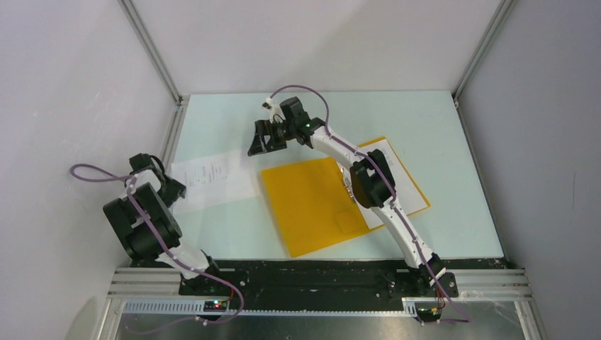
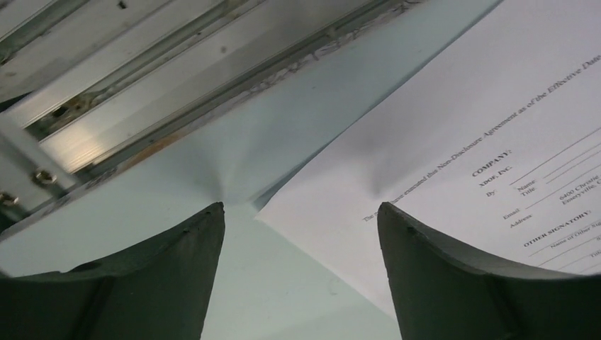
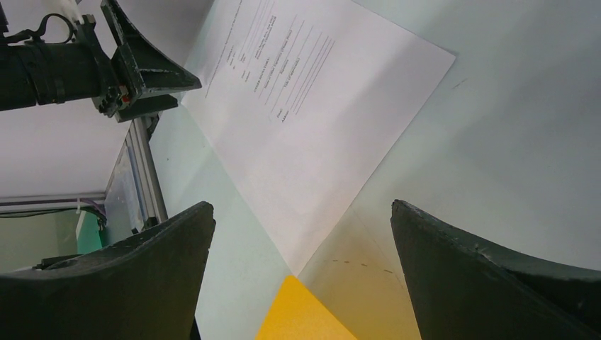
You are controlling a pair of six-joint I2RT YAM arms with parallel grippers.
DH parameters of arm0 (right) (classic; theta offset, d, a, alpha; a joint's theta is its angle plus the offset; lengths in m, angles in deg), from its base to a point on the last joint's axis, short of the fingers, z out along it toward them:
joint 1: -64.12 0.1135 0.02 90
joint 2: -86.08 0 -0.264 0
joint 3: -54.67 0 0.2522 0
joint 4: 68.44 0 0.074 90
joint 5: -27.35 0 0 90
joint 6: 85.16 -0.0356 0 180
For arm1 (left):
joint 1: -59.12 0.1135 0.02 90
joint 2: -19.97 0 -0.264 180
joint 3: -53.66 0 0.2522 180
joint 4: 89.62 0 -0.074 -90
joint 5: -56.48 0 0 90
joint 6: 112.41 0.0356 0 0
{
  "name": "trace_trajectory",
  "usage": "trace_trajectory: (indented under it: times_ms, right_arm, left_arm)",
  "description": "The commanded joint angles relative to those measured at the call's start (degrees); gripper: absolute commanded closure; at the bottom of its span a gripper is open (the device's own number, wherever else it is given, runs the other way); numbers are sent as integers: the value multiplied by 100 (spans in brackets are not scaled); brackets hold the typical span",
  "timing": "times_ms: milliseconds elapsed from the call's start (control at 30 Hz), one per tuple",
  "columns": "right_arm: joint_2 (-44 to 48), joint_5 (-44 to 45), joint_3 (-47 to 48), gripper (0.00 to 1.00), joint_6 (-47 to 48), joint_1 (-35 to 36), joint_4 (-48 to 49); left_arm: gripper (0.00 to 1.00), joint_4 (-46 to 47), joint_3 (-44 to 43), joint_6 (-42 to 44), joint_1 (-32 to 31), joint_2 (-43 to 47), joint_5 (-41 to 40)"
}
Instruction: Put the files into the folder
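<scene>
One white printed sheet of the files (image 1: 212, 180) lies flat on the table, left of the folder (image 1: 312, 205). The orange-yellow folder lies open in the middle; its right half holds another white sheet (image 1: 392, 157), partly hidden under the right arm. My left gripper (image 1: 173, 190) is open and low at the sheet's left edge. In the left wrist view (image 2: 299, 207) the sheet's corner (image 2: 439, 142) lies between the fingers. My right gripper (image 1: 261, 142) is open and empty above the sheet's far right corner. The right wrist view (image 3: 301, 205) shows the sheet (image 3: 312, 106) and a folder corner (image 3: 312, 312).
An aluminium frame rail (image 2: 142, 106) runs along the table's left edge, close behind the left gripper. The pale table (image 1: 411, 113) is walled on three sides. The right arm (image 1: 375, 184) stretches over the folder's right half.
</scene>
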Motion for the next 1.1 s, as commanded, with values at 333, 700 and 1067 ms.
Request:
trace_trajectory:
  times_ms: [333,700,1067]
  right_arm:
    - [-61,-36,-115,1,-3,81,119]
    - [-143,-34,-204,1,-37,95,90]
    - [-129,-9,-373,1,18,105,16]
  left_arm:
    - [24,634,88,426,422,-342,1333]
    - [36,804,91,791,571,-575,3947]
    - [35,1587,313,504,478,-521,5147]
